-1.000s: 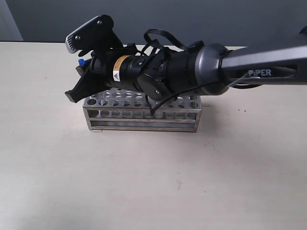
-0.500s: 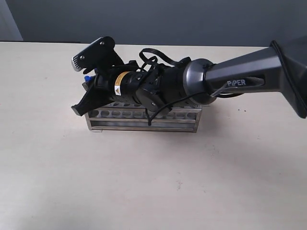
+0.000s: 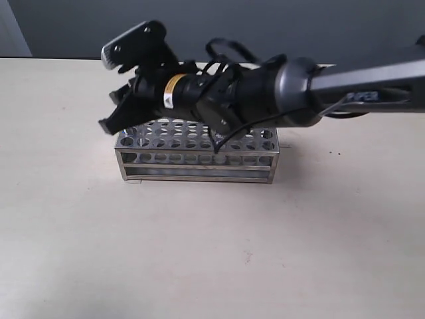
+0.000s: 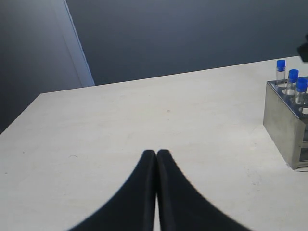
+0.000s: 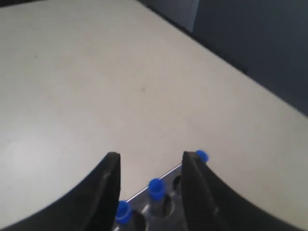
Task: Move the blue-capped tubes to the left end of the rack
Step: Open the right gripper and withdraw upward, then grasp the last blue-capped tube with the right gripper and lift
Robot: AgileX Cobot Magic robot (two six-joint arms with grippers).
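Note:
The steel rack (image 3: 199,163) stands mid-table. My right gripper (image 3: 111,90) hovers open above its left end, having reached across, and hides the blue-capped tubes in the exterior view. In the right wrist view the open gripper (image 5: 150,156) frames one blue-capped tube (image 5: 155,186). A second cap (image 5: 122,211) sits by one finger and a third (image 5: 201,155) peeks past the other. All three stand in the rack's end holes (image 5: 166,206). In the left wrist view three blue caps (image 4: 293,74) rise from the rack's end (image 4: 281,122). My left gripper (image 4: 157,153) is shut and empty, low over the table, away from the rack.
The right arm hides some of the rack's other holes (image 3: 219,141). Bare beige tabletop (image 3: 212,252) surrounds the rack. The right arm's grey forearm (image 3: 358,90) stretches over the rack from the right. A dark wall (image 4: 192,33) runs behind the table's far edge.
The right gripper dipped toward the rack's left end half a second ago, then rose again, now open. The blue cap seen beside it earlier is hidden now.

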